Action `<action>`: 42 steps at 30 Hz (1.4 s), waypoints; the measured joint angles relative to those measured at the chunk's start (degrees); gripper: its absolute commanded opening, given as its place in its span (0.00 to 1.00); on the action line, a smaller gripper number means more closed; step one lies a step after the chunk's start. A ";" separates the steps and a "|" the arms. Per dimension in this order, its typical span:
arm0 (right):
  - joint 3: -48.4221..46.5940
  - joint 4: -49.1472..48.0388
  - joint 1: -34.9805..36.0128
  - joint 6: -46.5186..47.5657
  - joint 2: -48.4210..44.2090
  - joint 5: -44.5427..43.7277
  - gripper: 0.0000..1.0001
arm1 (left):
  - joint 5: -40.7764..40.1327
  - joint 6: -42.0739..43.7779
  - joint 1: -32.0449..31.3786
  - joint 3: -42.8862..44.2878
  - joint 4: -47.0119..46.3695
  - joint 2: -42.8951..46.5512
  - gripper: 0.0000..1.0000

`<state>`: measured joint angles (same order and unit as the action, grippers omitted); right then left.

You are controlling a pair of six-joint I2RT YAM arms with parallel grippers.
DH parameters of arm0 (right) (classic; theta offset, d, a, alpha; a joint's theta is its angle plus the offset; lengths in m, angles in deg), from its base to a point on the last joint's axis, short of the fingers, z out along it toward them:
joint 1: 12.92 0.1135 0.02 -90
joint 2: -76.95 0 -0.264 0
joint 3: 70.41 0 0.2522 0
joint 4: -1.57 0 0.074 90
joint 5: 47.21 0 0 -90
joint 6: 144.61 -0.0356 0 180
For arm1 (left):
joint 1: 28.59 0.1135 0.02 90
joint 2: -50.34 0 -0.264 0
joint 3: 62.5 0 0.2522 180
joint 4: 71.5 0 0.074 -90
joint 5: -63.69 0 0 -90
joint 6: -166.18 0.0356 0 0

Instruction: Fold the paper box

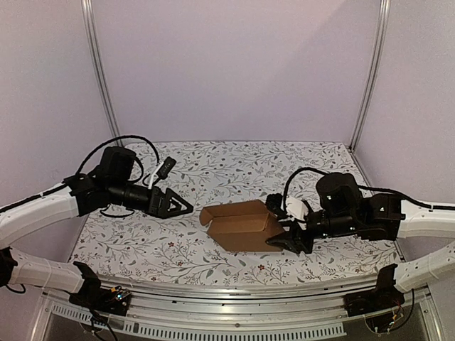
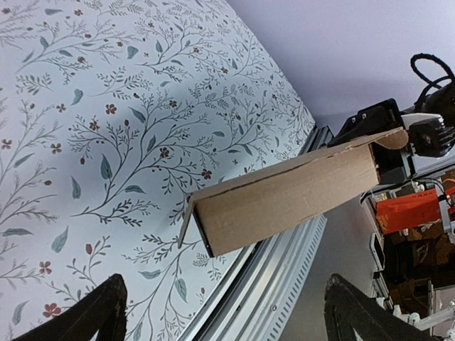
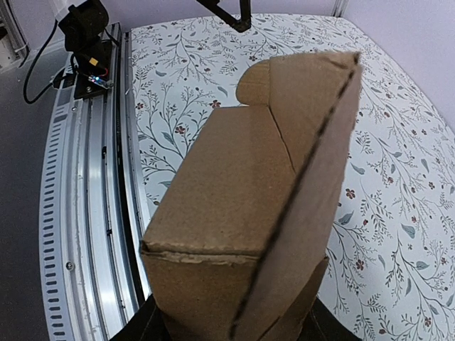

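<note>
Floral tabletop [image 1: 213, 160]. Overhead, right gripper [image 1: 279, 226] clamps paper box [image 1: 238, 224] end; its wrist view partly filled by box. Left gripper [image 1: 183, 207] wide open, empty.

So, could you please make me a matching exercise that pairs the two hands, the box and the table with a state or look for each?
Things:
1. left hand
2. right hand
3. box
4. table

States or looks:
A. plain brown cardboard
B. leaf-and-flower print
C. open, touching nothing
D. closed on the cardboard's right end

Pairs: 1-C, 2-D, 3-A, 4-B.
</note>
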<state>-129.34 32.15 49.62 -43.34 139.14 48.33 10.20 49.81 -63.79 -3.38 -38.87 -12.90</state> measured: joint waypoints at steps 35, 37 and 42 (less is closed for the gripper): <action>6.32 -21.03 -2.29 -4.63 5.49 5.38 0.30 | -10.97 4.35 -3.76 8.11 5.29 -10.08 0.00; 7.39 -23.12 -2.27 -4.68 5.70 4.50 0.29 | -11.67 4.35 -3.80 8.46 5.64 -10.29 0.00; 9.73 -28.00 -2.23 -5.07 6.82 2.32 0.27 | -13.64 4.13 -3.85 9.38 6.25 -11.74 0.00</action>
<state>-119.61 4.15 47.39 -48.41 145.96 50.65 -3.44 53.94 -67.64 6.00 -32.62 -24.64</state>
